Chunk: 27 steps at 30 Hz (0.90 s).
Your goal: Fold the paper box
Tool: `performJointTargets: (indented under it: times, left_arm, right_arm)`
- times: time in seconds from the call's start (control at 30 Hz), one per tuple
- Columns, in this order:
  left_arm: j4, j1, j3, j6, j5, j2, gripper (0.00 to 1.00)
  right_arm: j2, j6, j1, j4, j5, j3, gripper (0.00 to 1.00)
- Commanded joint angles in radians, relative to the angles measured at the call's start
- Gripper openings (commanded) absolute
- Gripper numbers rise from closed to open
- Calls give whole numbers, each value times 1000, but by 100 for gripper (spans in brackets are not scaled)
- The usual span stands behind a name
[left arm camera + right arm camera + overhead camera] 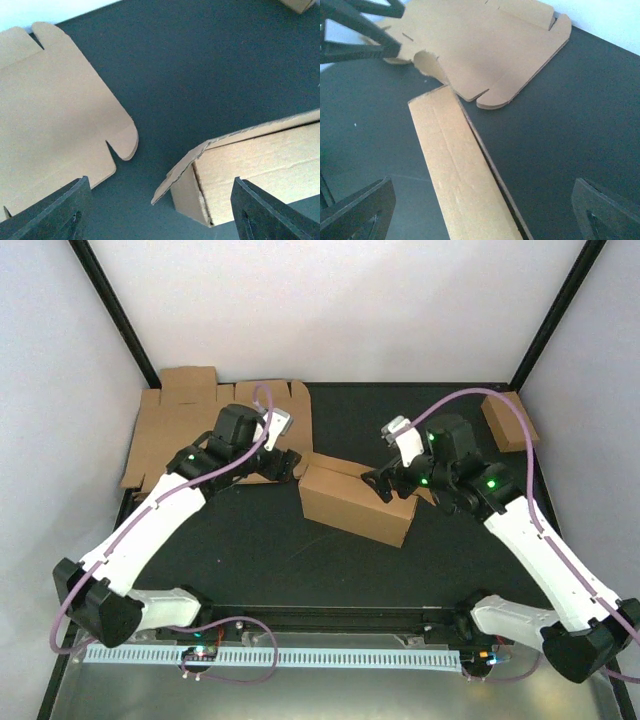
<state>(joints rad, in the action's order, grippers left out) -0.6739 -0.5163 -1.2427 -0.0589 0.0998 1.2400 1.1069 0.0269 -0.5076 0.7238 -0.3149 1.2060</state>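
Starting at the table's (250, 550) far left corner, a flat die-cut cardboard blank (185, 430) lies unfolded, its tabs and slots spread out. The left gripper (285, 466) hangs over that sheet's right edge with its jaws wide apart and nothing between them. Its wrist view shows bare table between the blank and the box.

The paper box (355, 505) stands near the middle of the table, already raised into a closed-looking rectangular shape with walls up and lid down. Seen from the left wrist, a flap along the box's far long edge stands untucked, its end (182, 167) tab sticking out past the end wall. Whether the front tabs are tucked in cannot be told.

The right gripper (382, 483) hangs above the right part of the box, also spread wide and gripping nothing. From its wrist camera the box runs between the fingers without touching them.

A small closed box (508, 422) rests apart at the far right corner.

The folding looks nearly finished. What probably remains is tucking in the loose flap along the box's far long edge and checking that it stays shut.
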Motion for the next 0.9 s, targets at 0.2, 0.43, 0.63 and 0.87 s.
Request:
performJointTargets:
  times: [0.2, 0.43, 0.63, 0.87]
  left_arm:
    - [-25, 4, -43, 125, 11, 109, 69]
    - [-47, 3, -84, 133, 38, 164, 57]
    - [-79, 3, -102, 121, 92, 183, 47]
    - [-120, -1, -92, 69, 128, 187, 36]
  right_arm:
    - [32, 149, -140, 107, 382, 41, 100]
    - [78, 148, -186, 108, 498, 13, 100]
    - [103, 150, -204, 112, 557, -16, 100]
    - [114, 150, -225, 117, 591, -70, 100]
